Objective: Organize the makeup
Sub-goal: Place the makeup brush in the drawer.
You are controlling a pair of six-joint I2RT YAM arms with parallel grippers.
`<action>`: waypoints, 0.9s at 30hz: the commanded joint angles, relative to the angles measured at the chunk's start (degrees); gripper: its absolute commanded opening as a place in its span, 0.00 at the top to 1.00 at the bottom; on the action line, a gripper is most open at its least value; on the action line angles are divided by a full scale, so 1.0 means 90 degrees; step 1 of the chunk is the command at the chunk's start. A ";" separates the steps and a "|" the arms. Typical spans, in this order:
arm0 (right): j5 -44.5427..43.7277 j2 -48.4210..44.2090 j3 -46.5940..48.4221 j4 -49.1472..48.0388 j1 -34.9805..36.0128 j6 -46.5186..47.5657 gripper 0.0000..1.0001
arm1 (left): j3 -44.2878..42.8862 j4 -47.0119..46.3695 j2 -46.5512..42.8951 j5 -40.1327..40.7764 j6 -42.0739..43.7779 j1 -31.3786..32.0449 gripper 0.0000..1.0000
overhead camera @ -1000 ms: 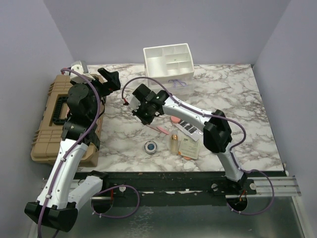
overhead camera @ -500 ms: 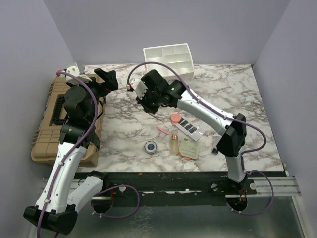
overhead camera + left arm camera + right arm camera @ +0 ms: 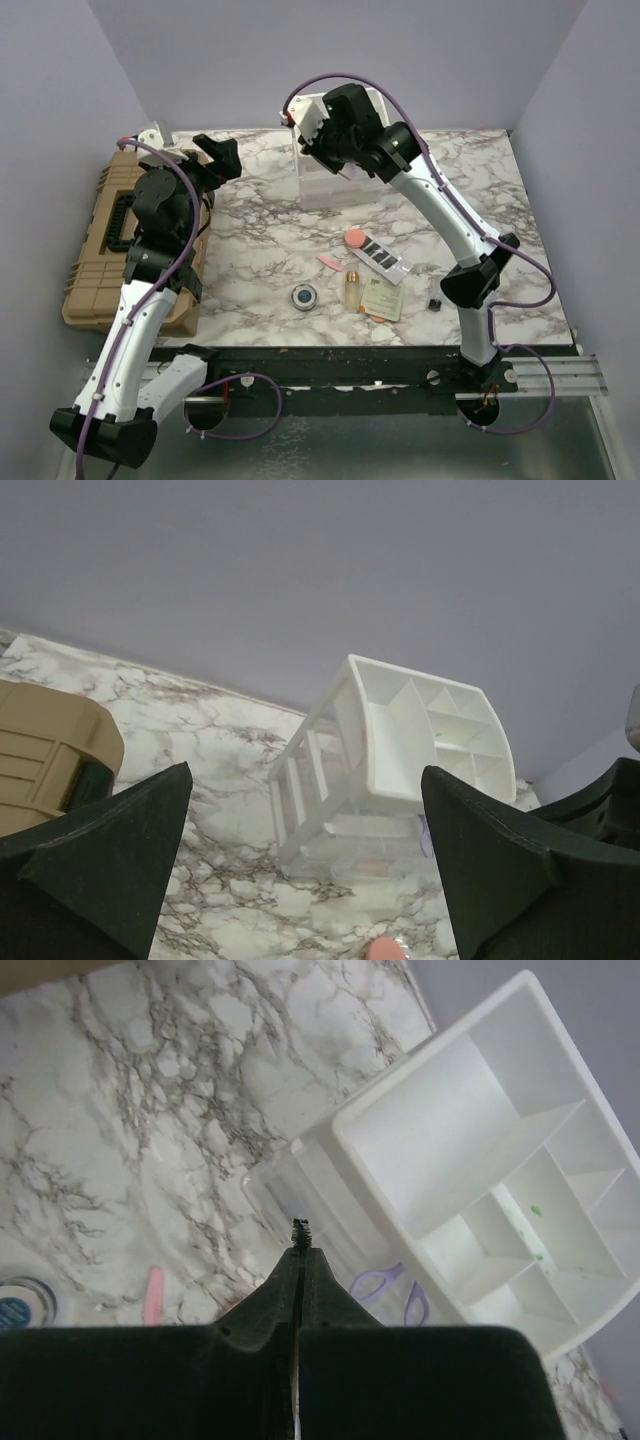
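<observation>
My right fingers (image 3: pixel 298 1260) are pressed together, with a thin makeup stick between the tips. They hang above the white organizer (image 3: pixel 480 1160), whose compartments look empty from here. My left fingers (image 3: pixel 110 850) stand wide apart and hold nothing. They face the same organizer from the side, well apart from it.

The rest of the makeup lies on the marble surface (image 3: pixel 250 250), below and behind my right fingers, toward the arm bases and well apart from both pairs of fingers.

- The blue compact (image 3: pixel 304 296) looks stiff and smooth, so I judge it slippery. I would close across its rim.
- The amber bottle (image 3: pixel 351 288) is probably glass and may tip. I would hold the body under the cap, gently.
- The pink puff (image 3: pixel 353 238) should be soft and very light and will squash, so a light pinch at its edge is enough.
- The black palette (image 3: pixel 381 258) is flat and stiff. I would grip it across the narrow side.
- The cream sachet (image 3: pixel 383 298) lies flat and thin, touching the bottle's side. It is the hardest one, I think, because the fingers must catch one edge.
- The dark vial (image 3: pixel 436 303) is tiny and may roll away, so I would come straight down over it.
</observation>
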State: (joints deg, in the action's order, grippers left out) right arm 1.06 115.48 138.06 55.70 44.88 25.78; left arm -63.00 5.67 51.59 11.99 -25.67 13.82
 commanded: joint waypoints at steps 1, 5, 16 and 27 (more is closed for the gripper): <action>-0.0239 0.0242 -0.0039 0.0223 -0.0141 0.0928 0.99 | -0.0253 -0.0113 0.0477 -0.0923 0.0009 -0.0036 0.01; -0.0326 0.0180 -0.0698 -0.0224 -0.0372 0.1549 0.99 | -0.0411 -0.0144 0.0922 -0.1881 0.0089 -0.0042 0.01; -0.0167 0.0308 -0.1145 -0.0708 -0.0710 0.2928 0.99 | -0.0539 -0.0168 0.1746 -0.2950 0.0329 -0.0036 0.01; 0.0119 0.0349 -0.1671 -0.0927 -0.0776 0.2951 0.90 | -0.0529 -0.0168 0.2080 -0.3171 0.0452 -0.0041 0.01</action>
State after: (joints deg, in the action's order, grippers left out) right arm 1.58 118.58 123.76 50.43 37.95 52.60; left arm -66.11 5.26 69.52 -14.22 -22.65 13.82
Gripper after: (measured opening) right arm 0.049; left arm 0.988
